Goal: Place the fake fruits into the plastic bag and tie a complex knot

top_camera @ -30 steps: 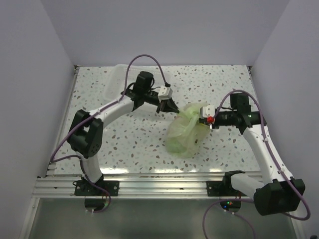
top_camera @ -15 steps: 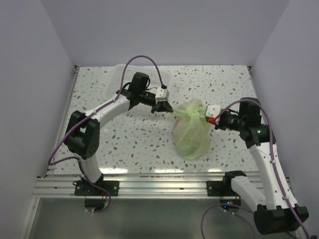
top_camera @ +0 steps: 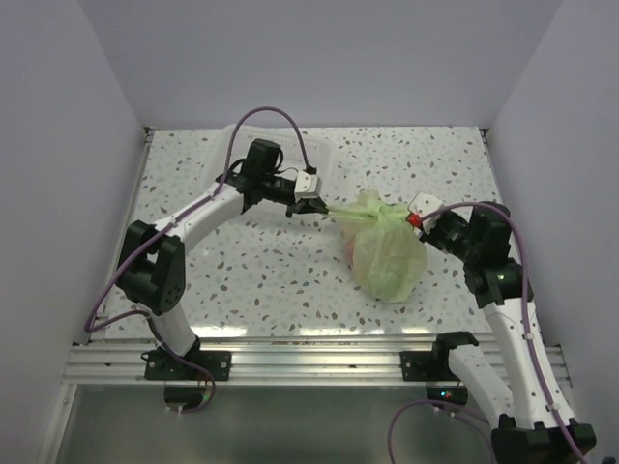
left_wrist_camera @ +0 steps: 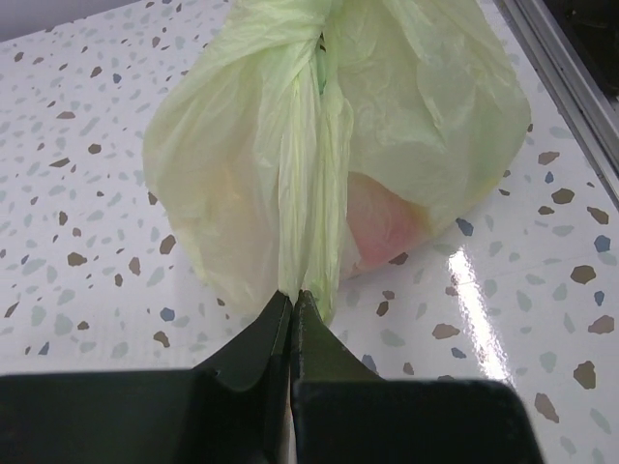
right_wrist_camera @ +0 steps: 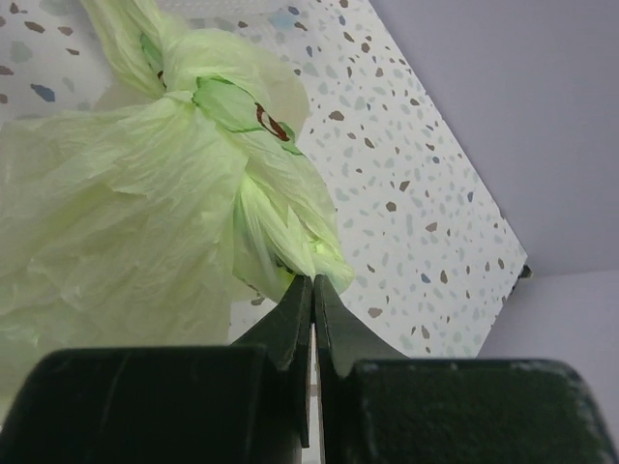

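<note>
Pinching one taut handle, my left end effector [top_camera: 322, 206] is clamped on the plastic bag [top_camera: 387, 259]: one pale green, crinkly sack on the tabletop [top_camera: 242, 271], one knot [top_camera: 371, 206], one pinkish fruit [left_wrist_camera: 382, 224] showing through. My right end effector [top_camera: 412, 219] grips the other handle.

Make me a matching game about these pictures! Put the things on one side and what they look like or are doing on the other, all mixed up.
Things:
1. left gripper
2. right gripper
3. knot
4. table

Descriptions:
A. white with dark speckles
B. shut on a bunched end of the bag, on its right side
C. shut on a taut strip of the bag, on its left side
D. twisted tight at the bag's top

Pairs: 1-C, 2-B, 3-D, 4-A
</note>
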`<state>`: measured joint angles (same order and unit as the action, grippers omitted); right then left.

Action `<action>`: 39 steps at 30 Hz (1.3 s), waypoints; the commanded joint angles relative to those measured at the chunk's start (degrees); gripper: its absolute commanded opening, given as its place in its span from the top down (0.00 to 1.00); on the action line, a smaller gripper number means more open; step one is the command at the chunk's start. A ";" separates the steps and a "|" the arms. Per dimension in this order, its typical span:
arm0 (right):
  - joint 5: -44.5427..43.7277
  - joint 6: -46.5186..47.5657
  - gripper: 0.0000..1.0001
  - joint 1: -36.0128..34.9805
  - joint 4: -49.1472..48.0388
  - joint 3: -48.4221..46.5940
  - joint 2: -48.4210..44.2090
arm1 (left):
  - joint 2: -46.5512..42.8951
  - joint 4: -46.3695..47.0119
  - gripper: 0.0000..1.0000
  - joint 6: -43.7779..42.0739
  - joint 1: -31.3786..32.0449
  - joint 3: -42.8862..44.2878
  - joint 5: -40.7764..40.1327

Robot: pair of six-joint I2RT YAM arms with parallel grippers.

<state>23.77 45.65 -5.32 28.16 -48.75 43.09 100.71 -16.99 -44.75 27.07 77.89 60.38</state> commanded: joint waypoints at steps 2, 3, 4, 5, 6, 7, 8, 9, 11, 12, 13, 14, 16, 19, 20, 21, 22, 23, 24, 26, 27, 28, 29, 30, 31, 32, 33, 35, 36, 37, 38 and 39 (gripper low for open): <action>-15.49 -3.28 1.00 1.89 -9.34 0.49 -3.54 | -2.79 -4.54 1.00 -2.88 -5.36 -0.98 -7.38; -16.12 -3.55 1.00 1.89 -10.31 0.85 -4.06 | -2.88 -4.80 1.00 -2.88 -5.53 -0.98 -7.73; -16.47 -3.72 1.00 1.98 -10.93 0.94 -4.68 | -2.88 -4.98 1.00 -3.06 -5.71 -0.98 -7.99; -15.87 -4.33 1.00 2.16 -11.37 0.33 -5.12 | -3.32 -5.15 1.00 -3.15 -5.80 -1.07 -8.26; -12.38 -4.95 1.00 2.25 -11.46 -0.20 -5.64 | -3.58 -5.24 1.00 -3.15 -5.80 -1.07 -8.26; -9.39 -5.74 1.00 2.25 -12.07 -0.55 -7.13 | -3.67 -5.16 1.00 -2.89 -5.80 -0.98 -8.17; -6.31 -6.01 1.00 2.25 -11.38 -2.21 -7.23 | -3.94 -4.55 1.00 -1.06 -5.54 -0.81 -8.00; -3.76 -6.71 1.00 2.25 -11.11 -3.27 -6.88 | -4.03 -4.45 1.00 -0.08 -5.45 0.24 -7.39; -3.03 -7.77 1.00 2.25 -8.24 -7.12 -3.03 | -3.50 -5.23 1.00 1.42 -4.84 1.56 -7.82; -5.81 -7.16 1.00 2.25 -7.43 -7.93 -1.45 | -3.24 -5.50 1.00 1.42 -4.75 2.35 -8.08; -7.84 -6.72 1.00 2.33 -8.73 -7.76 -0.04 | -3.32 -5.59 1.00 1.60 -4.75 2.36 -8.61; -9.60 -6.10 1.00 2.51 -9.78 -6.80 -0.11 | -3.41 -5.68 1.00 1.42 -4.83 2.27 -8.96; -12.51 -3.82 1.00 2.95 -11.37 -4.61 -0.55 | -3.67 -6.20 1.00 1.77 -5.70 1.74 -9.58; -14.88 -1.53 1.00 4.52 -11.37 -2.33 -0.64 | -4.72 -6.39 1.00 1.86 -7.11 0.87 -9.67; -15.50 -0.48 1.00 5.14 -12.07 -1.53 -0.64 | -5.08 -5.95 1.00 1.86 -7.47 0.43 -9.84; -15.86 -0.04 1.00 7.50 -12.60 -0.83 -0.47 | -5.43 -5.60 1.00 2.04 -7.82 -0.27 -10.28; -15.42 0.40 1.00 8.74 -13.22 -0.04 -0.29 | -5.87 -5.07 1.00 2.56 -8.78 -0.54 -10.28; -14.98 0.67 1.00 10.05 -13.74 0.41 0.06 | -5.96 -5.15 1.00 2.65 -9.22 -0.72 -10.37; -14.55 0.84 1.00 12.94 -14.10 0.67 0.41 | -6.05 -5.15 1.00 2.57 -9.75 -0.81 -10.37; -12.10 1.11 1.00 16.20 -14.71 0.85 1.20 | -6.14 -5.24 1.00 2.39 -11.42 -0.90 -10.55; -11.47 1.20 1.00 17.87 -14.98 0.94 2.16 | -6.22 -5.24 1.00 2.21 -11.95 -1.16 -10.89; -10.51 1.28 1.00 20.85 -15.41 0.85 2.78 | -6.40 -5.42 1.00 1.52 -12.82 -1.25 -10.98; -9.11 1.37 1.00 22.27 -15.59 0.85 3.31 | -6.40 -5.42 1.00 1.16 -13.18 -1.68 -11.07; -8.13 1.37 1.00 23.59 -15.59 0.85 4.36 | -6.49 -5.51 1.00 0.90 -13.44 -1.95 -11.60; -7.43 1.55 1.00 25.87 -15.77 1.03 4.89 | -6.49 -5.59 1.00 0.81 -14.06 -2.21 -11.60; -6.81 1.72 1.00 26.76 -16.03 1.20 5.33 | -6.49 -5.68 1.00 0.55 -14.32 -2.30 -11.51; -5.76 1.99 1.00 28.25 -16.12 1.38 5.86 | -6.23 -6.03 1.00 0.02 -14.41 -2.65 -11.77; -4.62 3.03 1.00 29.57 -16.56 2.52 7.00 | -6.22 -5.95 1.00 -0.69 -14.76 -3.26 -11.95; -2.87 3.04 1.00 30.01 -16.56 2.96 7.27 | -6.14 -6.03 1.00 -0.86 -14.77 -3.36 -11.69; -1.11 3.39 1.00 30.63 -14.65 2.96 7.62 | -5.96 -6.29 1.00 -1.21 -14.77 -3.44 -10.91; 1.17 4.09 1.00 30.63 -12.19 2.35 7.97 | -5.96 -6.12 1.00 -1.21 -14.68 -3.44 -10.38; 9.02 5.58 1.00 30.72 -7.82 1.04 8.50 | -5.79 -5.86 1.00 -0.52 -14.42 -3.36 -9.50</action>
<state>22.68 47.42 24.88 15.88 -46.33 50.85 96.07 -22.24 -44.16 11.33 74.67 49.69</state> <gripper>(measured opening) 0.007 0.021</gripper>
